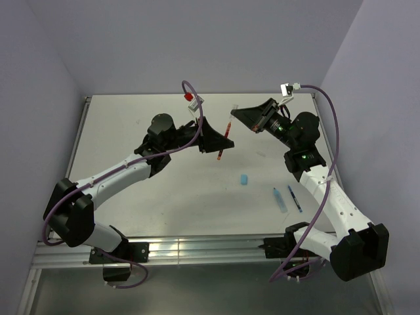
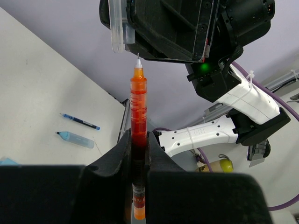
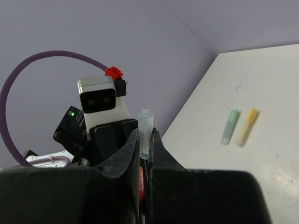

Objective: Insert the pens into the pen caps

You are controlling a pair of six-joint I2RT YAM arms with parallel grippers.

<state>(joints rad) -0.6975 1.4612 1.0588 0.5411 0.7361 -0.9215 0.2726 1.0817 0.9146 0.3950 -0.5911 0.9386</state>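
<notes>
Closest to the lens in the left wrist view, the left pincer (image 2: 138,140) is seen pinched on the lower barrel of the red pen (image 2: 138,93), which is held upright with its fine tip uppermost. A clear cap (image 2: 117,28) is held just above that tip by the right pincer (image 3: 145,140), whose fingers are pressed together on the cap's lower part. From the left wrist the cap appears offset to one side of the tip and apart from it, so the insertion is judged not yet begun.

Both things are held well above the table (image 1: 164,197). On the table lie a light blue cap (image 1: 243,179), a light blue marker (image 1: 280,199) and a dark blue pen (image 1: 294,199). A green marker (image 3: 230,126) and a yellow marker (image 3: 246,127) are seen side by side from the right wrist.

The pen is judged light and stiff, with a smooth barrel that could slide or twist in the grip, so a hold on the barrel, well clear of the tip, is best kept. The needle tip looks fragile and would be bent by a skewed push. The cap is probably thin-walled and easily squeezed out of round — it is best held near its closed end.
</notes>
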